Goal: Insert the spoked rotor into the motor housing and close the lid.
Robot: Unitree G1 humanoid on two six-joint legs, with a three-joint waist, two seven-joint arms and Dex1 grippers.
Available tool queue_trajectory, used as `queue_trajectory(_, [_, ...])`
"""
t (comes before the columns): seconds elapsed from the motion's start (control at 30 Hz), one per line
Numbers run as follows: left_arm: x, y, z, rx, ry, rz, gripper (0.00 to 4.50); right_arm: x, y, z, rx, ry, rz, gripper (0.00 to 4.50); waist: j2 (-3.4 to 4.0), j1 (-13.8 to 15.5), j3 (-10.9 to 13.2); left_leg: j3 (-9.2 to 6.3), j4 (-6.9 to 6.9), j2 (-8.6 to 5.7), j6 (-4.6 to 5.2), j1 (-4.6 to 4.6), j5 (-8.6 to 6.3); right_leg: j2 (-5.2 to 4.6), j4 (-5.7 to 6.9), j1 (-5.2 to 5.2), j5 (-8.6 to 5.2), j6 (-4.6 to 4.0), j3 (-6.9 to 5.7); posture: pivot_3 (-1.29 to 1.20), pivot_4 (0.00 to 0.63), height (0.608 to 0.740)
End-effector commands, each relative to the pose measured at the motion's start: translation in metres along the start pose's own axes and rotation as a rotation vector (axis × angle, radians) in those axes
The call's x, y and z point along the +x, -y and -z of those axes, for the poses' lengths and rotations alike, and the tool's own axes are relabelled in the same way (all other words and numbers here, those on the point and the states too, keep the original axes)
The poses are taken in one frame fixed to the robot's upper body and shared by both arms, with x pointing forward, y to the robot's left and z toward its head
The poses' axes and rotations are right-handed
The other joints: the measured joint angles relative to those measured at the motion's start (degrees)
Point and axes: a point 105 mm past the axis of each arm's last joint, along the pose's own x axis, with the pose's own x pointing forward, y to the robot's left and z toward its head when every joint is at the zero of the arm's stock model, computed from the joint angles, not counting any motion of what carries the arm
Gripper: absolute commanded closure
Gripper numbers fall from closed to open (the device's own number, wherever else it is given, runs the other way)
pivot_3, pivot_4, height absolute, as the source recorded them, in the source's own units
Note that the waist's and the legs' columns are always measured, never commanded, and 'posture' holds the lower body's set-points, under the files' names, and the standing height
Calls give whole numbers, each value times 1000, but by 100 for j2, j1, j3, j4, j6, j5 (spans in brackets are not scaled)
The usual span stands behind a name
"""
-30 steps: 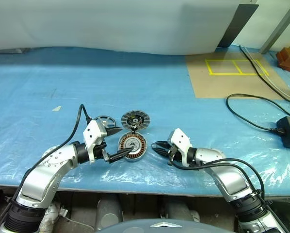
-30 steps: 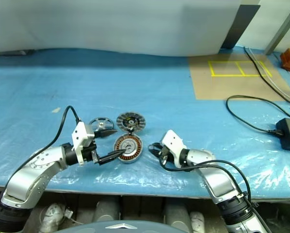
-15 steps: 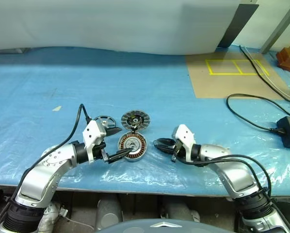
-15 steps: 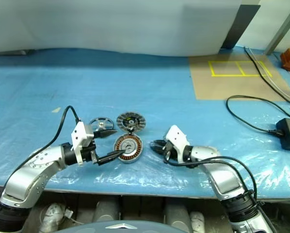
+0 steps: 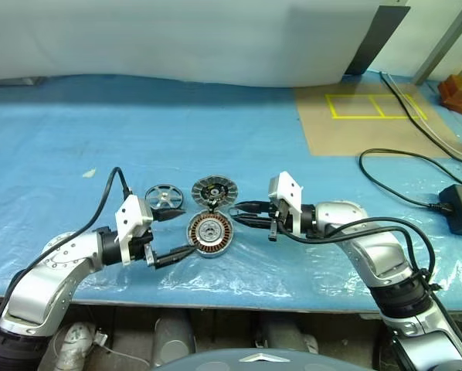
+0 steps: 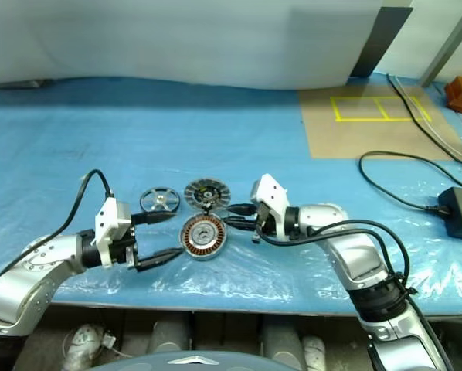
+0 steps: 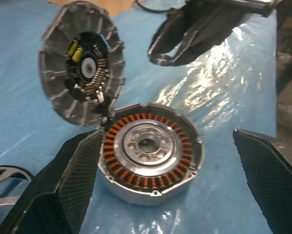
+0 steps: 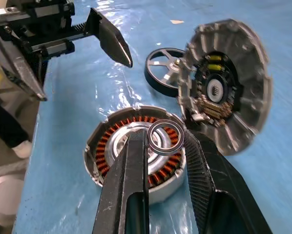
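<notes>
Above the motor housing (image 8: 136, 151), the right gripper (image 8: 166, 146) has risen, pinching a small ring (image 8: 165, 138); left gripper (image 5: 171, 234), spread, retreated.

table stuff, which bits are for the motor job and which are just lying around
For the job:
- spoked rotor
- motor housing
- lid, lying open beside the housing
- small ring held in the right gripper

Just lying about:
- black cable
- black power brick
- yellow tape outline
</notes>
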Motion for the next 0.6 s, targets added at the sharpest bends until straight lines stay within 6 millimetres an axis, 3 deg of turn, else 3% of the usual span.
queue_trajectory(0.03, [0,11,-7,30,26,35,0,9,-4,-2,-54,-17,-75,3850,0,14,0,0,0,0,0,0,0,-1,0,0,0,0,-1,0,150,740])
queue_trajectory(0.17, [-1,11,6,31,-6,3,0,20,-5,3,-46,-42,-150,3850,0,23,0,0,2,2,0,-1,0,0,2,0,0,0,-1,0,150,740])
queue_trajectory(0.5, [0,11,15,42,-12,-47,0,31,1,7,-91,-57,-190,3850,0,20,0,1,5,3,0,-3,0,1,4,0,1,-1,-1,0,150,740])
queue_trajectory(0.6, [1,9,16,40,-3,-70,0,37,-3,17,-99,-91,-219,3850,0,19,0,1,7,4,0,-2,0,1,6,0,1,-1,-1,0,150,740])
